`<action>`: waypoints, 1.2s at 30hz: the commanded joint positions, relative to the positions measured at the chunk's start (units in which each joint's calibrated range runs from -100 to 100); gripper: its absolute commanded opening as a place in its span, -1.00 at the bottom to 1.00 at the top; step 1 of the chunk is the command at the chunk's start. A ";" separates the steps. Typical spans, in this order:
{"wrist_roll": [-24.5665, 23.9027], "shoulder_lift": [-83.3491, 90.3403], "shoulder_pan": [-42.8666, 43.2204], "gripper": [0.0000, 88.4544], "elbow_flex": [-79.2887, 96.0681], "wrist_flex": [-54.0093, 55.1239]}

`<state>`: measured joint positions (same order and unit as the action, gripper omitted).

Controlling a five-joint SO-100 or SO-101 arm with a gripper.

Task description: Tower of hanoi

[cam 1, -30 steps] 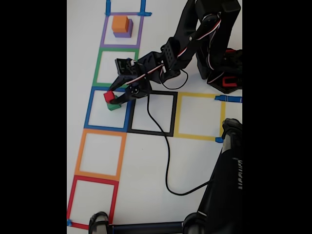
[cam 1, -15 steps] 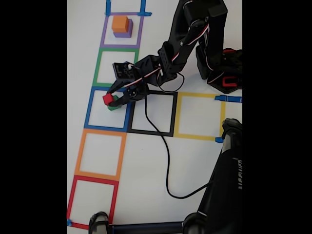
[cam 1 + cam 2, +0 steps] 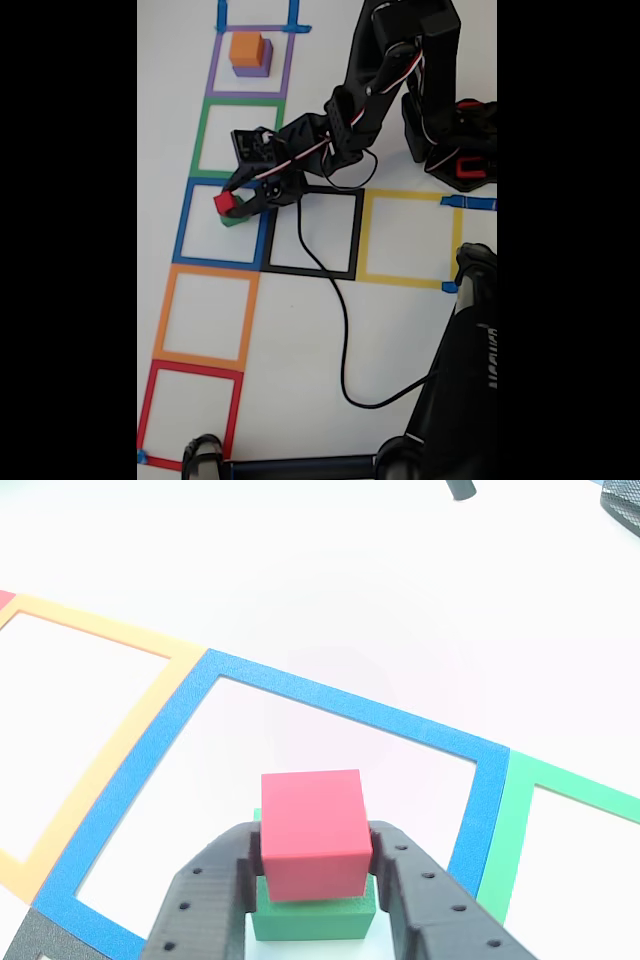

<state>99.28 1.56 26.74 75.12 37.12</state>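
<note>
Bare worktop [image 3: 300,330] lies open toward 6 o'clock; the stacked orange cube [image 3: 246,47] and purple cube [image 3: 253,69] stand at 12 o'clock.

Red cube [image 3: 311,830], green cube [image 3: 312,918], orange cube [image 3: 246,48], purple cube [image 3: 253,69]; black hand [image 3: 312,872].

Small green plastic cube [image 3: 312,918]: mostly covered by the small red plastic cube [image 3: 312,830] atop it and by the black claw [image 3: 313,872]; lower edge just inside the frame in the other view.
Purple cube [image 3: 254,68]: largely hidden under the orange cube [image 3: 246,48] in the fixed view.
Black claw fingers [image 3: 205,905]: cut off at the bottom edge.
Red tape square [image 3: 150,396]: corner cropped at the bottom.
</note>
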 commanded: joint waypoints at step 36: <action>0.72 10.35 -2.20 -0.80 -5.94 -6.60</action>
<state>99.28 4.18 24.28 73.09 36.88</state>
